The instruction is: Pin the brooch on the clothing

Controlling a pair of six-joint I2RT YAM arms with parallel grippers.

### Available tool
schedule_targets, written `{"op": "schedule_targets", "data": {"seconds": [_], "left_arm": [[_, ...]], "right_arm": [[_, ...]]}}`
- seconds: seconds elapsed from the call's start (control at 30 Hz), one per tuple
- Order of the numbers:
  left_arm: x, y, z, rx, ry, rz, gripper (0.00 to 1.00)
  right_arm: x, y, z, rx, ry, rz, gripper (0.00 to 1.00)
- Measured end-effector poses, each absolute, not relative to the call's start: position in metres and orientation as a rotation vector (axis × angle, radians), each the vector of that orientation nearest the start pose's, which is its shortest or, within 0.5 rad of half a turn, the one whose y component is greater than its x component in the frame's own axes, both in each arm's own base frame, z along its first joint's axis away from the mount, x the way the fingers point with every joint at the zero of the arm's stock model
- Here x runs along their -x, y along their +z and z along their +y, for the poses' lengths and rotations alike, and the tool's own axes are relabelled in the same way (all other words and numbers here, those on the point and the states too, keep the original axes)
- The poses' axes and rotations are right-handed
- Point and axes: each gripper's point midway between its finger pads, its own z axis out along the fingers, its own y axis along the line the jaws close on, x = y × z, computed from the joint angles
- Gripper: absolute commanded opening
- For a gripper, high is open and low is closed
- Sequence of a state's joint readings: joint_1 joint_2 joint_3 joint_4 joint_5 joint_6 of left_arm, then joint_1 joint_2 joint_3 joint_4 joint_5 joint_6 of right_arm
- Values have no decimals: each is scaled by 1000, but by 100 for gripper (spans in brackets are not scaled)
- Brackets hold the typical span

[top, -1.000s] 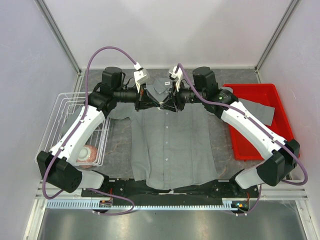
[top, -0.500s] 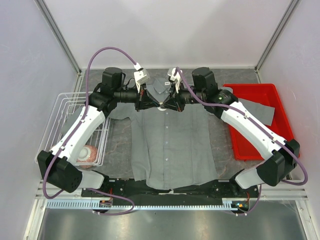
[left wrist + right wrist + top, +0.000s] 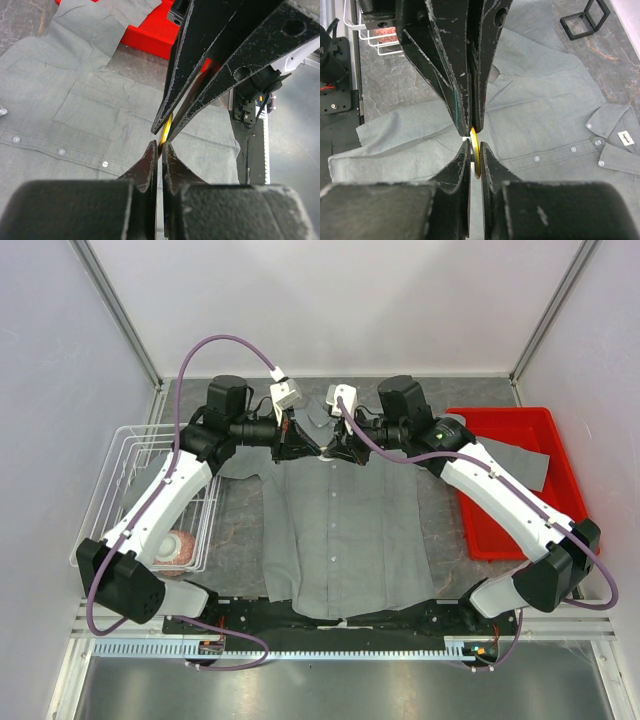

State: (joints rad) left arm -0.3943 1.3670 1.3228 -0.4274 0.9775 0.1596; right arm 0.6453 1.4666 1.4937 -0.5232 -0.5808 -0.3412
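Looking down from the overhead camera, I see both arms reaching in to meet tip to tip above the top of the clothing [image 3: 345,530], just below its collar. The grey shirt lies flat and face up on the surface [image 3: 240,530], its row of pale buttons running toward me, and one sleeve drapes into the red tray [image 3: 510,420] on the right. The brooch [image 3: 475,159] is not on the fabric: it hangs in the air between the two tools, showing only as a thin orange-gold disc seen edge-on. On the right wrist camera the right pincer [image 3: 475,146] is narrowed down around that disc, one finger on each face, so it has hold of it. The left pincer [image 3: 161,146] is fully closed, its tips pressed together and meeting the rim of the disc; I cannot tell whether it pinches any part of it. The white neck label [image 3: 625,137] sits at the collar, off to one side of the meeting point. A white wire basket [image 3: 130,455] stands at the left with a tan round thing [image 3: 176,548] inside it.
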Motion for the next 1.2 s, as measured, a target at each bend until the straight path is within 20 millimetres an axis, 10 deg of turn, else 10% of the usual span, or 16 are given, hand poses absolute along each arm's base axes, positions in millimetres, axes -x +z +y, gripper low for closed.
{"op": "schedule_targets", "data": {"seconds": [1.2], "left_arm": [[-272, 304, -273, -1035, -1219, 1706, 2]], "right_arm": [[-283, 299, 308, 1432, 600, 1569, 15]]}}
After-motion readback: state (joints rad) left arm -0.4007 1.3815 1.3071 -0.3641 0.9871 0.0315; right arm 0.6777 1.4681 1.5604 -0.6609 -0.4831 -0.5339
